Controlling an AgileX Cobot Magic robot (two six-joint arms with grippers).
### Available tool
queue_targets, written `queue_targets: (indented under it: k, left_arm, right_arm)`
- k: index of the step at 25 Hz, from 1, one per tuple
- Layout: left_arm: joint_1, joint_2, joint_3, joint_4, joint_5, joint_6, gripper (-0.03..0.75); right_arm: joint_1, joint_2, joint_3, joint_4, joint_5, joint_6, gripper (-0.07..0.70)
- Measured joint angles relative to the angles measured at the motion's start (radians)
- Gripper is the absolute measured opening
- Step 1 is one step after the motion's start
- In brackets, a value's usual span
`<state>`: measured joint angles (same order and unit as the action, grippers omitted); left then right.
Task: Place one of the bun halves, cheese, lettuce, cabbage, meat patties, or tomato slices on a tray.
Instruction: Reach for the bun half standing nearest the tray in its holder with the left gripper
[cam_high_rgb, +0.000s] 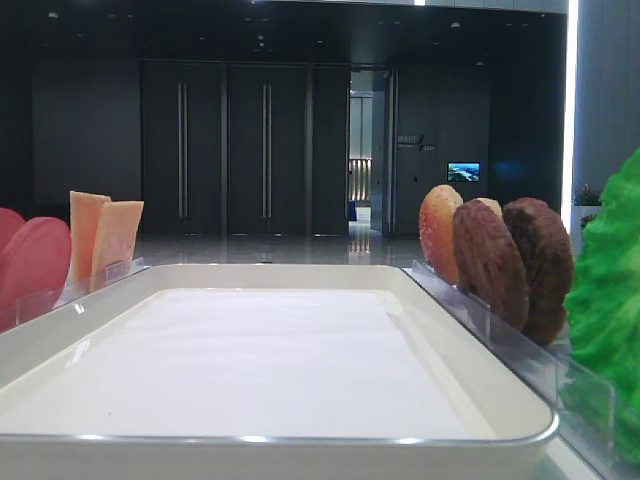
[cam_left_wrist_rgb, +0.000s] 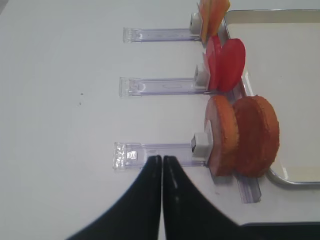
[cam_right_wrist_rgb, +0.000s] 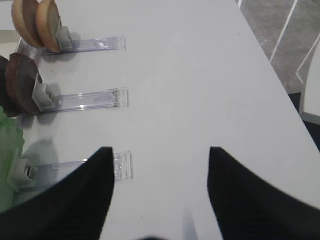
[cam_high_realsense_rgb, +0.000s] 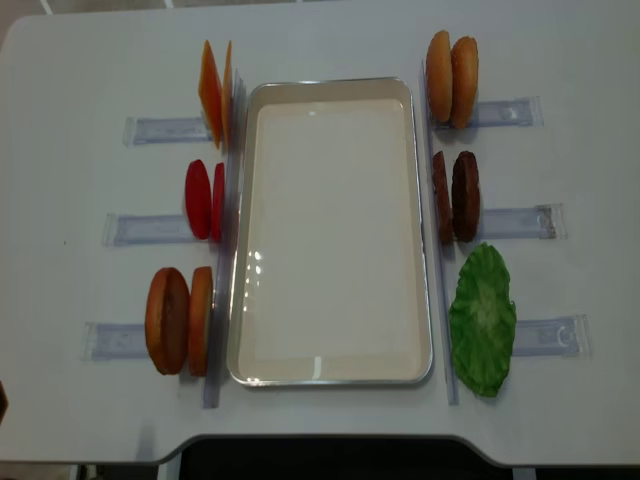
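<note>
Tray (cam_high_realsense_rgb: 330, 375) white, rectangular, rounded corners, glossy raised rim, matte bottom; sits mid-tabletop (cam_high_realsense_rgb: 330, 40). Left of it, on edge in clear holders: cheese (cam_high_realsense_rgb: 213, 92), tomato slices (cam_high_realsense_rgb: 204, 199), orange-brown bun halves (cam_high_realsense_rgb: 179, 320). Right: paler bun halves (cam_high_realsense_rgb: 451, 79), grainy dark meat patties (cam_high_realsense_rgb: 457, 196), crinkled green lettuce (cam_high_realsense_rgb: 483, 318). Left end effector (cam_left_wrist_rgb: 162, 159) pinched closed, holding nothing; right end effector (cam_right_wrist_rgb: 160, 150) partly open.

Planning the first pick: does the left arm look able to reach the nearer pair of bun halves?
Probably yes: the shut left pincer is up high, well short of the golden-brown round bun halves, nothing between them but their clear holder.
</note>
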<state>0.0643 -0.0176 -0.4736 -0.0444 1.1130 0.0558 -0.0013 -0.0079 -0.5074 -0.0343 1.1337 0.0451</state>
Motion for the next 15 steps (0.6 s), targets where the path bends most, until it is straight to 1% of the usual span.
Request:
queue_targets:
  k: [7,9,11,12,15]
  left_arm:
    - [0.000,0.000,0.000,0.000,0.000,0.000,0.000]
    - [0.000,0.000,0.000,0.000,0.000,0.000,0.022]
    - [0.000,0.000,0.000,0.000,0.000,0.000,0.092]
    - [0.000,0.000,0.000,0.000,0.000,0.000,0.156]
    - [0.000,0.000,0.000,0.005,0.000,0.000,0.417]
  right_arm:
    - [0.000,0.000,0.000,0.000,0.000,0.000,0.399]
    - [0.000,0.000,0.000,0.000,0.000,0.000,0.399]
    - [0.000,0.000,0.000,0.000,0.000,0.000,0.399]
    - [0.000,0.000,0.000,0.000,0.000,0.000,0.399]
    - [0.000,0.000,0.000,0.000,0.000,0.000,0.399]
